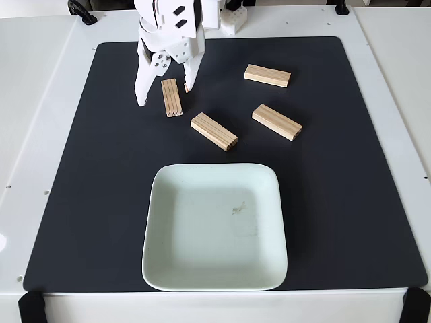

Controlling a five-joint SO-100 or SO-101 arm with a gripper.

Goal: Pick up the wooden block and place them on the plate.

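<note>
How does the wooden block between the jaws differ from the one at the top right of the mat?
The light pine bar between the white gripper's open jaws lies near-vertical in the fixed view; the top-right pine bar lies near-horizontal, away from the gripper. Both rest on the black mat, alike in size and grain.

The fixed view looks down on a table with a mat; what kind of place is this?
Probably a hobby or lab bench set up for robot practice: a white table with a black mat, a small white gripper open around one of four wooden blocks, and a plate.
</note>
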